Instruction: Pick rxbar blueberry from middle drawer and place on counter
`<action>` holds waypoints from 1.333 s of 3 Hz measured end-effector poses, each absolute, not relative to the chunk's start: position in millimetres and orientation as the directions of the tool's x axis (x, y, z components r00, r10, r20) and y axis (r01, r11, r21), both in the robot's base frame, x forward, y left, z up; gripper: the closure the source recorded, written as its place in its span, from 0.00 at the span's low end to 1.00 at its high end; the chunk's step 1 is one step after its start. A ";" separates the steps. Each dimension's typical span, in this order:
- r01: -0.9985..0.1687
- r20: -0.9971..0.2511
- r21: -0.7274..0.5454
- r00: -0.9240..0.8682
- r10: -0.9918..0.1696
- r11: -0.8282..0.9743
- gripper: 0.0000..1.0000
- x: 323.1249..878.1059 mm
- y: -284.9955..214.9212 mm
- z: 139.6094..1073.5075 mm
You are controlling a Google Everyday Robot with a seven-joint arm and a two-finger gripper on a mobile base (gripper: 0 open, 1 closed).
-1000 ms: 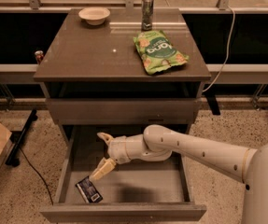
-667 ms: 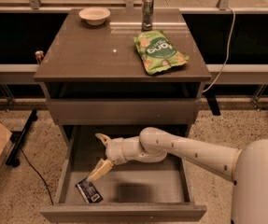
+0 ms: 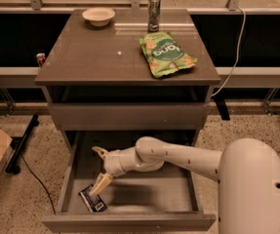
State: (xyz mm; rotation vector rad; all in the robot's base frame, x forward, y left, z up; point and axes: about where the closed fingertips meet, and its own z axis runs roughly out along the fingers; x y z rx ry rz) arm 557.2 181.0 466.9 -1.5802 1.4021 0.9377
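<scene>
Pincer [image 3: 94, 171] stands wide apart inside the middle drawer [image 3: 130, 223], one pale finger pointing up toward the cabinet back and the other slanting down toward the drawer front; nothing is held between them; against the picture of a second ago it has crept a little leftward and lower, and the lower finger's tip still lies at the upper end of the rxbar blueberry [image 3: 93, 200], where it already was before; whether the tip presses on the wrapper or only hangs over it I cannot tell

Rxbar blueberry lies flat on the drawer floor just below the pincer, in the front left corner, slanted, its small white patch at the end farther from the pincer; it has not shifted between the pictures; the counter [image 3: 90, 57] is well above the pincer, on top of the cabinet, carrying a green snack bag [image 3: 167, 53], a small bowl [image 3: 98, 16] and a metal cylinder [image 3: 153, 6], none of which has moved

My judgement is that the approach is nearly over and the grasp not yet begun; only one finger is at the bar, so the pincer likely needs to come further down and over it, with a finger on each side, before closing; the wrapper is thin and flat against the floor near the drawer wall, so it could slide into the corner rather than lift
</scene>
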 end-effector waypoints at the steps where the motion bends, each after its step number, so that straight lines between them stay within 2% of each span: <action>1: -0.992 -0.900 -0.089 0.120 -0.418 -0.092 0.00 551.3 185.2 446.7; 4: -0.989 -0.876 -0.051 0.110 -0.470 -0.137 0.00 516.9 204.3 379.8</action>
